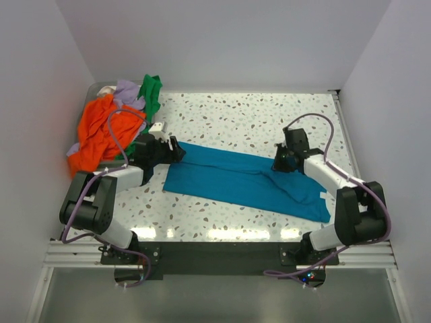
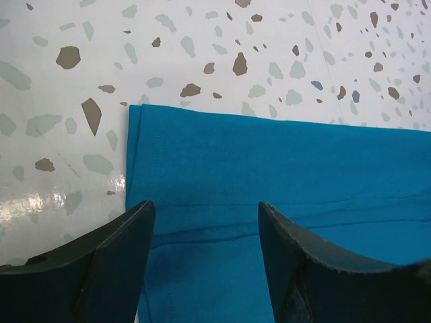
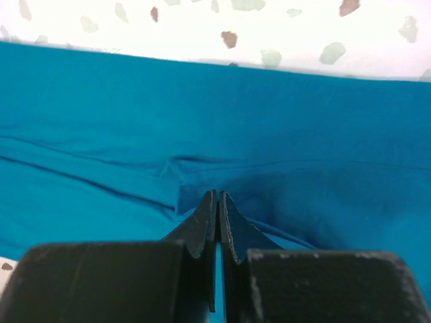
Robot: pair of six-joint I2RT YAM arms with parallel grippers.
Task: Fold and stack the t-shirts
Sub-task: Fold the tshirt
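The large teal t-shirt (image 1: 242,178) lies folded into a long band across the middle of the table, running from the left down to the right. My left gripper (image 1: 180,151) hovers over the shirt's left end with its jaws open; in the left wrist view the teal t-shirt (image 2: 303,168) and its hemmed corner show between the fingers (image 2: 114,262). My right gripper (image 1: 279,163) sits on the band's far edge near the right. In the right wrist view it (image 3: 217,196) is shut, and a ridge of the teal t-shirt (image 3: 303,121) is drawn up to its tips.
A heap of other t-shirts sits in the far left corner: orange (image 1: 97,131), green (image 1: 151,94) and pale lavender (image 1: 126,91). White walls close in the speckled table (image 1: 242,114) on three sides.
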